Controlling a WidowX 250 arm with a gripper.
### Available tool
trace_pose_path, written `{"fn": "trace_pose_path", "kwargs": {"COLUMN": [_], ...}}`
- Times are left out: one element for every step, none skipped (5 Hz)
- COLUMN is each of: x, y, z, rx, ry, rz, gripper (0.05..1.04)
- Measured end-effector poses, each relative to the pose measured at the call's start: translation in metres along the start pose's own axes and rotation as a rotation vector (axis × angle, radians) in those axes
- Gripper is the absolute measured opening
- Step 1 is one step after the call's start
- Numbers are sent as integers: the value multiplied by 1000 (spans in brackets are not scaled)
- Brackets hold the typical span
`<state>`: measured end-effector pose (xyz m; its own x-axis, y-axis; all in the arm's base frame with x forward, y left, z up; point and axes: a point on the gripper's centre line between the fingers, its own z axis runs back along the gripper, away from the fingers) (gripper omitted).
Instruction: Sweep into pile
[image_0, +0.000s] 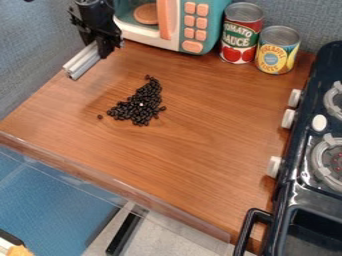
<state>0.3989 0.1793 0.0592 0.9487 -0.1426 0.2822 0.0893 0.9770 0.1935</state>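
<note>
The claw (102, 49) is closed on a grey bar (82, 62), well apart from the beans (139, 103) strewn on the surface (200, 135).

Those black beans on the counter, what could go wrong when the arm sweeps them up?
The lone bean left of the pile could be missed, as it lies apart from the rest. The beans look small, round and loose, so a quick push with the pale bar at the end of the arm might scatter them. A hard sweep toward the counter's front edge might also send some over it.
</note>
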Motion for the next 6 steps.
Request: {"fn": "trace_pose_path", "kwargs": {"x": [-12, -18, -22, -21, -13, -17], "y": [3, 2, 4, 11, 20, 45], "z": [-21, -23, -26, -22, -9, 8], "rx": [-12, -23, -21, 14, -19, -56], "ry": [66, 105, 157, 169, 156, 152], "rz": [26, 50, 88, 134, 164, 200], "gripper": [384, 384, 450, 766, 999, 1010]}}
